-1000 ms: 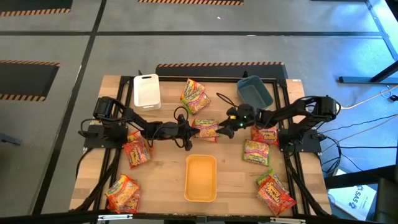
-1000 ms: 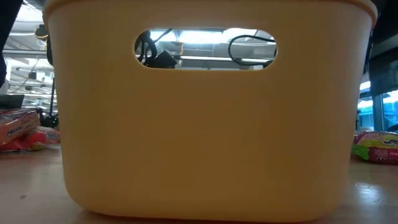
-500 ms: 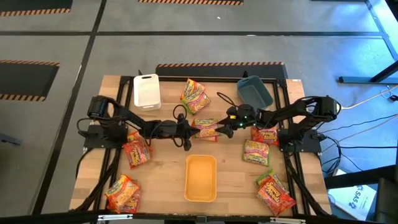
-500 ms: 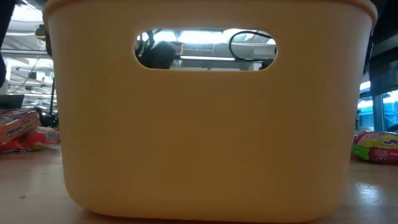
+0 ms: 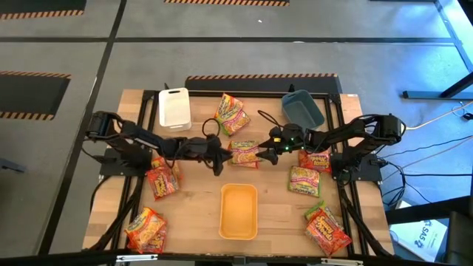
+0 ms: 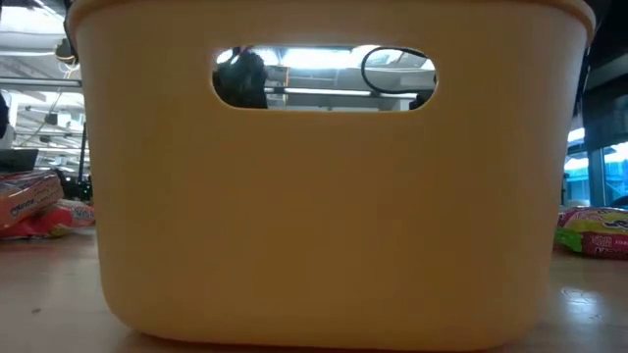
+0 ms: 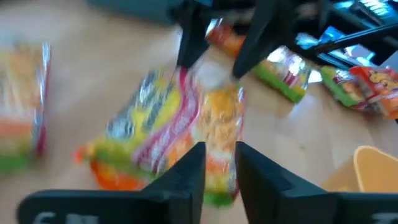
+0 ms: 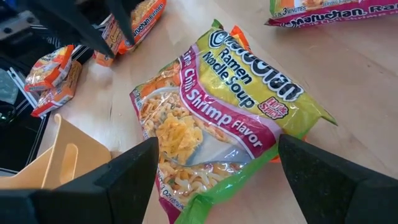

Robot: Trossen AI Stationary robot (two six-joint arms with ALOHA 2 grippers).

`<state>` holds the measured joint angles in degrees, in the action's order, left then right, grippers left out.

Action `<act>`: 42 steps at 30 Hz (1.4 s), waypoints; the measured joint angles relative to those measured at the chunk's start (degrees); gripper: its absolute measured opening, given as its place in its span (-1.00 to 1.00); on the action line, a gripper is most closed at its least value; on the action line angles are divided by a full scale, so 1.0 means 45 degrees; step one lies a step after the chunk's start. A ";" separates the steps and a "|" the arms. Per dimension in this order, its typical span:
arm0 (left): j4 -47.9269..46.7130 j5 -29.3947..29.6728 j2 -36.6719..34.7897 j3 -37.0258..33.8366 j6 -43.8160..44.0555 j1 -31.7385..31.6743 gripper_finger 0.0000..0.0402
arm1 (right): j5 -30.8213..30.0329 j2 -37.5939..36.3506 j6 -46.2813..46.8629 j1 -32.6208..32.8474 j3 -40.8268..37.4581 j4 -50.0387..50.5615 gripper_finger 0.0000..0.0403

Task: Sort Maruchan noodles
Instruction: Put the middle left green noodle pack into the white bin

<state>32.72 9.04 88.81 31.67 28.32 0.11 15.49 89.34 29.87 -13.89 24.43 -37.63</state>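
Overhead, I see both grippers meeting at the table's middle over two stacked noodle packets (image 5: 244, 153), left gripper (image 5: 219, 154) on one side, right gripper (image 5: 266, 151) on the other, beyond the yellow bin (image 5: 239, 211). The top one's long axis runs roughly arm to arm. Low view: the yellow bin's wall fills most of the view; the middle packets are hidden. Left wrist: narrowly parted fingers (image 7: 186, 177), the blurred packets just ahead. Right wrist: fingers (image 8: 134, 171) spread wide around the green-pink shrimp-flavor packet, label readable.
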 joint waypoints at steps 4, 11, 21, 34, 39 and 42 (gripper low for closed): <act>-0.0171 -0.0325 0.0113 0.0002 0.1256 -0.0046 -0.49 | -0.0119 0.0000 0.0053 -0.0001 0.0000 0.0170 0.57; -0.0190 0.0939 0.0307 -0.0001 0.1954 0.0183 -0.50 | 0.0112 0.0000 0.0767 0.0093 -0.0005 0.0995 0.57; 0.1390 0.1353 0.1899 0.0002 0.2367 0.0168 -0.50 | -0.0146 0.0016 0.1084 0.0092 -0.0006 0.1049 0.57; 0.3594 0.0773 0.3353 0.0026 0.1931 0.0031 -0.50 | -0.0437 0.1050 0.1370 0.0092 -0.0010 -0.0602 0.57; 0.3806 0.0726 0.3367 0.0021 0.1608 0.0003 -0.50 | -0.0432 0.1724 0.1642 0.0092 -0.0010 -0.1863 0.57; 0.3779 0.0564 0.3367 0.0021 0.1573 -0.0004 -0.50 | -0.0282 0.2052 0.1655 0.0092 -0.0015 -0.2575 0.57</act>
<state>49.72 11.57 103.96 31.77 35.40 0.09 14.22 98.58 37.32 -13.47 24.36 -49.22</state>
